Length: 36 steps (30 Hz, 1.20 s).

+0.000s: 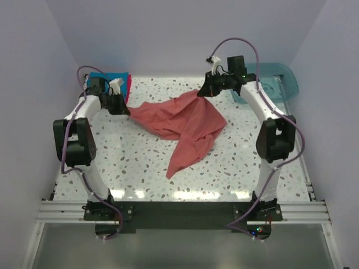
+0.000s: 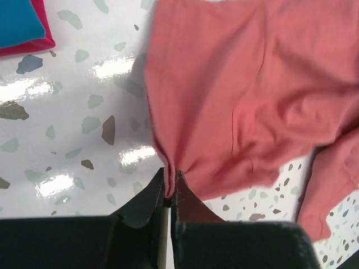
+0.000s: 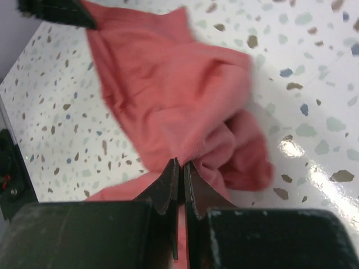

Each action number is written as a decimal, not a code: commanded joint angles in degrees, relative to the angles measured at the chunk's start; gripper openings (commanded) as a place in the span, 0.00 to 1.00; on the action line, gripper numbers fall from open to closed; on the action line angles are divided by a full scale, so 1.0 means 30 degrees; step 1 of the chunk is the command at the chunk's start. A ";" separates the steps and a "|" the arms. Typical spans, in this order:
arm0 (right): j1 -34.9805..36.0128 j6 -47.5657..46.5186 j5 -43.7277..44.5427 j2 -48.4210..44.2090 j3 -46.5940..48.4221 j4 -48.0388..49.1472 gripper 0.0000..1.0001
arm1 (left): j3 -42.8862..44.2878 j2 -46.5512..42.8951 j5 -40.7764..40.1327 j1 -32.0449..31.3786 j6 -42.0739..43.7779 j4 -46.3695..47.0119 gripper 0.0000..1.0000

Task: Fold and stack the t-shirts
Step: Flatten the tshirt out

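The salmon-red t-shirt [image 1: 185,126] is held at two points and is spread, crumpled, across the far middle of the speckled table [image 1: 140,162]. The left jaws are pressed together on a pinched fold at the shirt's left edge, as is seen from the left wrist view, where cloth is gathered into the narrow slit between the two dark fingers [image 2: 147,197]. The right jaws are likewise closed tight on a bunch of the same shirt at its far right corner, with only a thin seam of fabric shown between them in the right wrist view. Between the two holds the cloth is stretched in a loose sag, and a long tail of it is trailed toward the near middle of the table, where it is laid flat. In the far left corner the bright blue t-shirt [image 1: 106,77] is seen folded, laid on top of the crimson-pink t-shirt [image 1: 128,84], whose edge is shown along its right side. A translucent teal tub [image 1: 277,81] is placed at the far right, behind the right arm [image 1: 275,134].
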 commanded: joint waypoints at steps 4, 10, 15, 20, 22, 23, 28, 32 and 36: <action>0.6579 -0.4989 -0.0367 -0.6426 -0.6916 -0.1548 0.00 | 0.0107 -0.3008 0.0196 0.1759 0.2107 -0.1215 0.00; 0.8293 -0.5427 -0.0098 -0.6720 -0.6604 -0.3354 0.83 | -0.0772 -0.3539 -0.1004 0.3170 0.4593 -0.2269 0.00; 0.4894 -0.3964 0.1069 -0.6636 -0.6341 -0.1714 0.78 | -0.0890 -0.2662 -0.1180 0.3171 0.6123 -0.2653 0.00; 0.3108 -0.2560 0.3912 -0.4151 -0.5345 -0.0836 0.70 | -0.0248 -0.1957 -0.0626 0.3171 0.5597 -0.2183 0.00; 0.2607 -0.1416 0.4821 -0.3270 -0.5082 0.0220 0.68 | 0.0221 -0.1576 -0.0391 0.3171 0.5567 -0.2358 0.00; 0.2402 -0.1326 0.5086 -0.2772 -0.4732 0.0251 0.67 | 0.0338 -0.1488 -0.0332 0.3142 0.5625 -0.2417 0.00; 0.2253 -0.2380 0.5878 0.0743 -0.2447 0.1272 0.64 | 0.0808 -0.1048 -0.0068 0.3142 0.5860 -0.2681 0.00; 0.2604 -0.3081 0.6377 0.3030 0.0014 0.0954 0.69 | 0.1042 -0.0843 0.0284 0.3142 0.6181 -0.3061 0.00; 0.3044 -0.4631 0.6817 0.4437 0.1769 0.0722 0.72 | 0.0984 -0.0843 0.0459 0.3113 0.6416 -0.3209 0.00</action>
